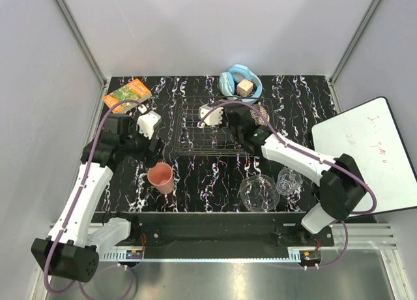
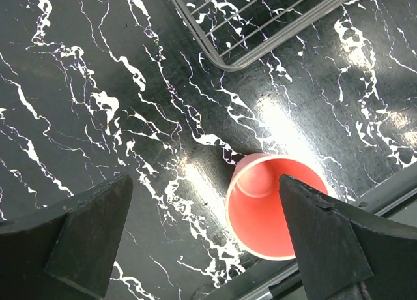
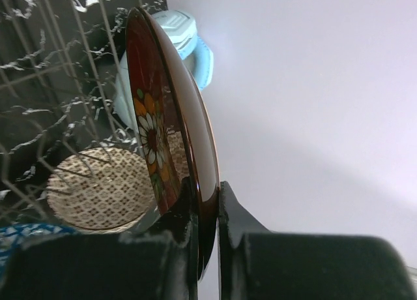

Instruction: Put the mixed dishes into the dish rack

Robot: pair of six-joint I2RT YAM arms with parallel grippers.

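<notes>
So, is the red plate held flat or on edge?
On edge: the red floral plate stands upright, its rim pinched in the right gripper.

Left arm (image 1: 85, 189) at 8 o'clock and right arm (image 1: 296, 155) at 4 o'clock are showing white shells and black joints; purple cables (image 1: 99, 135) are trailing along both; fingers (image 2: 85, 238) are showing as black wedges.

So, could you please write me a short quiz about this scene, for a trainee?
1. True or false: the left pincer is open and holds nothing.
2. What does the right pincer grip? A) a metal spoon B) the red floral plate C) a green mug
3. Fill in: the pink cup stands ___ the dish rack (inside or outside).
Key: 1 true; 2 B; 3 outside.
</notes>
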